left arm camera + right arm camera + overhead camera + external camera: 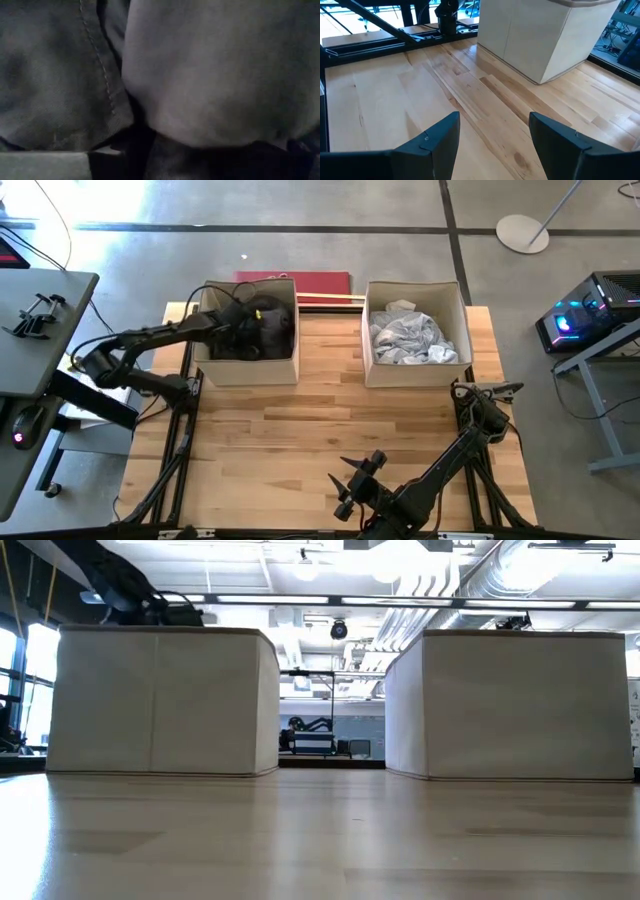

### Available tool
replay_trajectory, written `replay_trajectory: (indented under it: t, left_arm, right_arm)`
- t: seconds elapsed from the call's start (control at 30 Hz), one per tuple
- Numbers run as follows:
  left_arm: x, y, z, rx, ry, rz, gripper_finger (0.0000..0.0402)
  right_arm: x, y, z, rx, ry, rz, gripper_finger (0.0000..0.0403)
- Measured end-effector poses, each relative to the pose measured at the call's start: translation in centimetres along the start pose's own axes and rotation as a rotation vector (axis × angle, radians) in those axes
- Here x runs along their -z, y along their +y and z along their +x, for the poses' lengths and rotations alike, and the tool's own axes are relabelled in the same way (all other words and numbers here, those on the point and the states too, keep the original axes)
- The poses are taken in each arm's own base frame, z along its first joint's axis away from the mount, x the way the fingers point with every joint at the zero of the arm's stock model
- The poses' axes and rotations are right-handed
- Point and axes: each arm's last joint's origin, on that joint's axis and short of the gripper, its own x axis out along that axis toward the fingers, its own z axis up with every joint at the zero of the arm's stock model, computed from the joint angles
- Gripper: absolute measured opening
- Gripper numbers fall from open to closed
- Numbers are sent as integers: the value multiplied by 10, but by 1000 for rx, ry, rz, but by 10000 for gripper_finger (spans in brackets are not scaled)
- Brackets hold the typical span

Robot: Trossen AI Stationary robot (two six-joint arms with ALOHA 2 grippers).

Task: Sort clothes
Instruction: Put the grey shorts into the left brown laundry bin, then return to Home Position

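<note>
Clothes split between two beige fabric boxes at far side of wooden table. Dark clothes (charcoal, black, some dark green) piled in left box; left wrist view filled w/ same heap, grey folds and a stitched seam pressed right up against lens. Left gripper reached in over left box's left wall, sunk among dark garments. Jaws not readable from any view, so cannot tell if pinching fabric. Left arm seen in low view only as dark shape above left box's top edge.

Light clothes (white, pale grey) bunched in right box, well apart from dark pile; gap of bare table between boxes. In low view right box stands upright, contents hidden behind wall.

Right gripper parked over near edge of table, right of centre, away from both boxes. Jaws wide, nothing between them: right wrist view shows gripper w/ bare wood planks in gap, one box farther off on table.

Red flat item behind left box, partly hidden; kind unclear. Grey side desk left of table.
</note>
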Motion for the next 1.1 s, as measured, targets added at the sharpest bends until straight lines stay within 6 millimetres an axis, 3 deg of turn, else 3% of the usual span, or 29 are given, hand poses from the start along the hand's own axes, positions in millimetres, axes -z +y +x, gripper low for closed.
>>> replay_trajectory:
  t: [0.13, 0.27, 0.43, 0.6, 0.77, 0.87, 0.97, 1.1]
  left_arm:
    - [-7, 1, -1, -35, 32, -1, 172]
    - [-19, 4, -23, -21, 66, 4, 171]
    - [-39, 9, -80, -30, 30, 7, 171]
    - [-44, 8, -151, -13, -165, 16, 171]
    - [-20, 5, -214, 26, -438, 9, 171]
    - [6, 1, -237, 81, -570, -5, 171]
    - [29, -6, -246, 177, -711, 22, 171]
    - [54, -16, -238, 364, -897, 87, 171]
  right_arm:
    - [0, 0, 0, -1, -1, 3, 224]
    - [0, 0, 0, -2, -1, 4, 224]
    - [0, 0, 0, 0, -7, 4, 224]
    - [-1, 0, 0, 15, -40, 4, 224]
    - [-1, 0, -6, 38, -115, -8, 224]
    - [-4, -3, -15, 52, -198, 66, 224]
    - [-20, -13, -28, 56, -257, 108, 224]
    - [-44, -35, -42, 38, -216, 123, 218]
